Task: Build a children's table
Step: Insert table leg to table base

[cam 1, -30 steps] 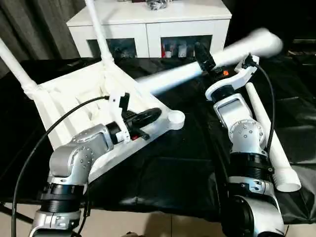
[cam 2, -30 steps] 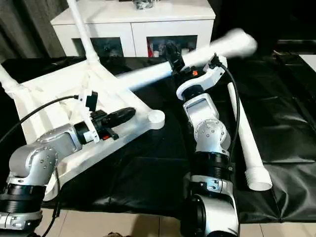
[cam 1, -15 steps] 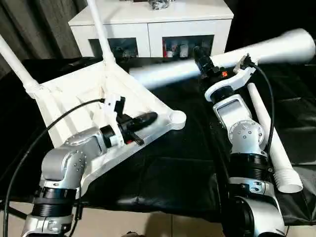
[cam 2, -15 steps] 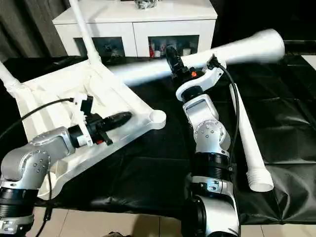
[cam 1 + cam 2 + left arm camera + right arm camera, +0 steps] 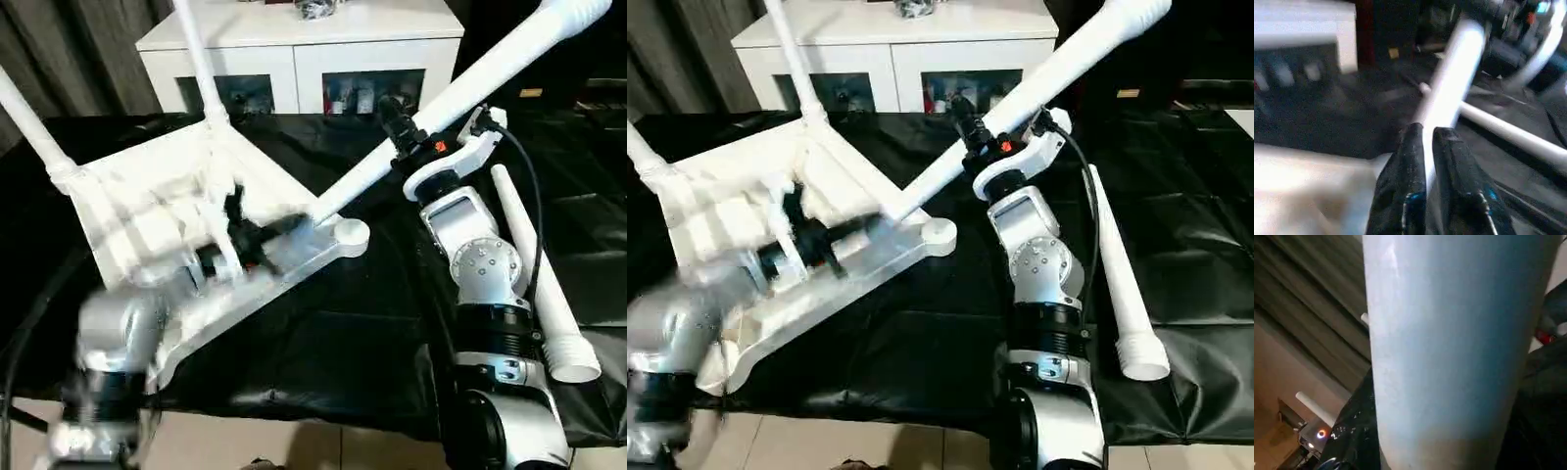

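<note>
Black sheeting (image 5: 323,333) covers the work surface under the upturned table top (image 5: 147,211). Right gripper (image 5: 404,125) pinches a slanted leg (image 5: 460,83); left gripper (image 5: 1424,142) stands slightly parted beside its lower end.

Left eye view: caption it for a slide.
Right gripper holds a table leg slanted over the upturned tabletop.

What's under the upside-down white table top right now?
The table top lies ribbed side up on a black sheet, which spreads out around it. Whatever lies directly beneath the top is covered by it.
</note>
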### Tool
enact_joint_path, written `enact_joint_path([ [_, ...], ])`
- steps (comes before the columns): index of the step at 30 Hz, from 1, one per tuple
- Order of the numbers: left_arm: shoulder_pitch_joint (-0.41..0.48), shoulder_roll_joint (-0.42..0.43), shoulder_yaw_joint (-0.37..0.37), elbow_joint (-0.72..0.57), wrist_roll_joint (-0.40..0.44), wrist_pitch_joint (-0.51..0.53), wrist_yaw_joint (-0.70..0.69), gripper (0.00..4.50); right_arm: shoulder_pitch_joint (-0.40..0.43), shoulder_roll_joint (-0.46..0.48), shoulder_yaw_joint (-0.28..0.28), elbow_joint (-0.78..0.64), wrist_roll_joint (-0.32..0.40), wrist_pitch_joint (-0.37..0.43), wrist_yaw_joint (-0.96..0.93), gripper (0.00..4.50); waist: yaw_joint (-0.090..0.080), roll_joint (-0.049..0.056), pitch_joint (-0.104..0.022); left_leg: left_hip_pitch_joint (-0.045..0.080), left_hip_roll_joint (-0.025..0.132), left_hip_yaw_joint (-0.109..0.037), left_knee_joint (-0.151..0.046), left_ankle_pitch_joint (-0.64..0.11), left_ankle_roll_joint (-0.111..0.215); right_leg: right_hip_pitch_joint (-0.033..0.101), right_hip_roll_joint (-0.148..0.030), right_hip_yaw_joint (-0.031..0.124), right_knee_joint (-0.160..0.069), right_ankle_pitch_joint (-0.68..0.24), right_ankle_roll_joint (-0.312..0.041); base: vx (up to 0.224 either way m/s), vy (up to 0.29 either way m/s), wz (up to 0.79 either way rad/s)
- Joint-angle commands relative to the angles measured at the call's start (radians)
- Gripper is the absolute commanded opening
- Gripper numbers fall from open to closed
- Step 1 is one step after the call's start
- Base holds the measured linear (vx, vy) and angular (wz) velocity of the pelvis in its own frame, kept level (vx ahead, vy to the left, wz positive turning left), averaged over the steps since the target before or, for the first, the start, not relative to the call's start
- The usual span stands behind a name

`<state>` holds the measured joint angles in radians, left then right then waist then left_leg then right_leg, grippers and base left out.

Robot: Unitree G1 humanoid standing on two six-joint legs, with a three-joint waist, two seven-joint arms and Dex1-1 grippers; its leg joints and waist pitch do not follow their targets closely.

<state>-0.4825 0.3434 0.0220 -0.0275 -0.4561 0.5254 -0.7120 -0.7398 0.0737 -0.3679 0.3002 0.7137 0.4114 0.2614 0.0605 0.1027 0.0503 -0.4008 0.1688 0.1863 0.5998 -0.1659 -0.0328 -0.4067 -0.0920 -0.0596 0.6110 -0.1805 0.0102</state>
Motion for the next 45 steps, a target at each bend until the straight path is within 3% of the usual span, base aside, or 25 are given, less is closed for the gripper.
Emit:
enact_joint_path([
  [1,-0.003,0.009,-0.026,-0.008,0.038,-0.032,-0.001,0.82,0.000,0.000,0.022,0.001,0.002,-0.005,0.008,1.53,0.001,0.001,-0.075,0.030,0.042,-0.025,-0.081,-0.259,-0.034,0.041,-0.046,0.033,-0.065,-0.179,-0.175,0.000,0.000,0.00],
  [4,-0.028,0.040,-0.087,0.038,0.163,-0.166,0.014,1.03,-0.002,0.001,0.027,-0.001,0.003,-0.002,0.016,1.53,0.000,0.004,-0.079,0.028,0.041,-0.024,-0.076,-0.228,-0.022,0.044,-0.046,0.033,-0.061,-0.144,-0.175,0.000,0.000,0.00],
  [11,-0.021,0.054,-0.164,0.118,0.238,-0.226,-0.011,1.59,-0.001,0.006,0.031,-0.016,0.015,0.008,0.025,1.52,-0.001,0.004,-0.080,0.030,0.042,-0.023,-0.076,-0.237,-0.029,0.042,-0.046,0.032,-0.058,-0.120,-0.194,0.000,0.000,0.00],
  [14,-0.033,0.044,-0.202,0.221,0.320,-0.316,0.026,1.72,0.001,0.012,0.036,-0.024,0.020,0.018,0.033,1.52,0.000,0.006,-0.081,0.031,0.041,-0.024,-0.076,-0.247,-0.029,0.043,-0.047,0.032,-0.060,-0.125,-0.193,0.000,0.000,0.00],
  [23,-0.043,0.021,-0.221,0.319,0.345,-0.394,0.007,2.51,0.007,0.019,0.041,-0.038,0.029,0.025,0.028,1.52,0.002,0.012,-0.084,0.030,0.044,-0.025,-0.075,-0.245,-0.029,0.045,-0.051,0.031,-0.055,-0.082,-0.209,0.000,0.000,0.00],
  [30,-0.060,0.014,-0.202,0.375,0.364,-0.468,0.021,2.52,0.015,0.025,0.042,-0.046,0.031,0.033,0.026,1.52,0.002,0.011,-0.083,0.030,0.045,-0.025,-0.077,-0.252,-0.029,0.044,-0.051,0.030,-0.055,-0.096,-0.209,0.000,0.000,0.00],
  [31,-0.061,0.012,-0.197,0.375,0.362,-0.473,0.020,2.23,0.015,0.025,0.042,-0.045,0.031,0.033,0.026,1.52,0.002,0.011,-0.083,0.031,0.045,-0.025,-0.077,-0.252,-0.029,0.043,-0.051,0.030,-0.055,-0.094,-0.210,0.000,0.000,0.00],
  [34,-0.057,0.012,-0.191,0.368,0.355,-0.475,0.019,2.16,0.015,0.022,0.044,-0.040,0.032,0.032,0.026,1.52,0.002,0.007,-0.083,0.029,0.044,-0.024,-0.076,-0.244,-0.025,0.045,-0.052,0.031,-0.054,-0.088,-0.214,0.000,0.000,0.00],
  [37,-0.055,0.012,-0.188,0.375,0.355,-0.487,0.016,1.75,0.014,0.021,0.044,-0.037,0.030,0.032,0.025,1.52,0.003,0.009,-0.083,0.030,0.045,-0.024,-0.076,-0.246,-0.023,0.044,-0.052,0.031,-0.055,-0.102,-0.212,0.000,0.000,0.00],
  [45,-0.034,0.013,-0.172,0.358,0.332,-0.489,0.003,1.46,0.016,0.016,0.049,-0.038,0.019,0.034,0.018,1.52,0.003,0.007,-0.083,0.030,0.045,-0.024,-0.076,-0.246,-0.023,0.044,-0.052,0.031,-0.055,-0.105,-0.211,0.000,0.000,0.00],
])
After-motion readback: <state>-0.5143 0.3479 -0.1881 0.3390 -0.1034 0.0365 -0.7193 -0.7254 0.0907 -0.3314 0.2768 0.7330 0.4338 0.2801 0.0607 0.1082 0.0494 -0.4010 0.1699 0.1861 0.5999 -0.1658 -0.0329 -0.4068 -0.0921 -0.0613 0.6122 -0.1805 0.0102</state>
